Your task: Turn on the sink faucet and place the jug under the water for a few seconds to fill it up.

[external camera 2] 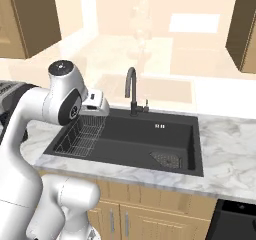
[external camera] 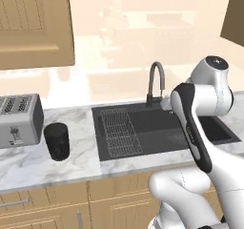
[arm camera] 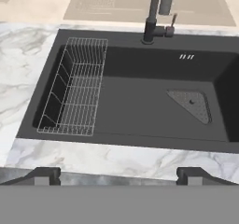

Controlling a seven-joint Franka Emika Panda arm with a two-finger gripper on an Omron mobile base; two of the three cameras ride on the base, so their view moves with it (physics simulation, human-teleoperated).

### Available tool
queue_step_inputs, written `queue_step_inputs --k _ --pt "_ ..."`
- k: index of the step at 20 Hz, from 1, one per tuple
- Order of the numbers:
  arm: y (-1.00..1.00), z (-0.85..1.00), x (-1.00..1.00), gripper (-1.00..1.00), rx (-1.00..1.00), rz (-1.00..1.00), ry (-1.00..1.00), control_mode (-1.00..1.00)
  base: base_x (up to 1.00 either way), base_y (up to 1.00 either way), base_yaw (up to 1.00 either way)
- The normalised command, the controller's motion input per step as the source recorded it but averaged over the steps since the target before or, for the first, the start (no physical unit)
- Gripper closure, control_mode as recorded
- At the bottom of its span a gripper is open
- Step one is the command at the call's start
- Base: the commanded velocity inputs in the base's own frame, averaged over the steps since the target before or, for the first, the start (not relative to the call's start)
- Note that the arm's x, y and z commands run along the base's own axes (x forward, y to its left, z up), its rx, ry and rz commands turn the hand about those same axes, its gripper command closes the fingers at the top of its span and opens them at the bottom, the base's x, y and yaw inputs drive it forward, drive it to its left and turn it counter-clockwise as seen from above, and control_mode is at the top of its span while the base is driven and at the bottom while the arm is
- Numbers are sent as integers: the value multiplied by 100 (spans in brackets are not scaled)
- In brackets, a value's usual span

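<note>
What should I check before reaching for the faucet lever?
1. Tall dark grey gooseneck faucet in sight: ok.
2. Its small side lever unobstructed: ok.
3. Water running: not ok, no stream visible.
4. Gripper open and holding nothing: ok, fingers spread wide.
5. Small black matte jug upright on the marble counter beside the silver toaster: ok.
6. Wide black sink free under the spout: ok, wire rack sits left.

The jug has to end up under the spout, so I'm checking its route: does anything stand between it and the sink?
Nothing visible does. The jug stands on the marble counter left of the sink, with bare counter between them. The toaster is on its far side. Inside the basin, the wire rack fills the left end, left of the faucet.
</note>
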Motion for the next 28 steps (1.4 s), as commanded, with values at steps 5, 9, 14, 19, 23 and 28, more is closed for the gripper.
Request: queue_step_inputs --k 5,9,14,19,23,28 --pt "0 0 0 -100 0 0 0 100 0 -52 0" --pt "0 0 0 -100 0 0 0 100 0 -15 0" --pt "0 0 0 -100 0 0 0 100 13 -7 0" --pt "0 0 0 -100 0 0 0 100 7 -17 0" --pt "0 0 0 -100 0 0 0 100 4 -26 0" --pt "0 0 0 -100 0 0 0 100 13 -31 3"
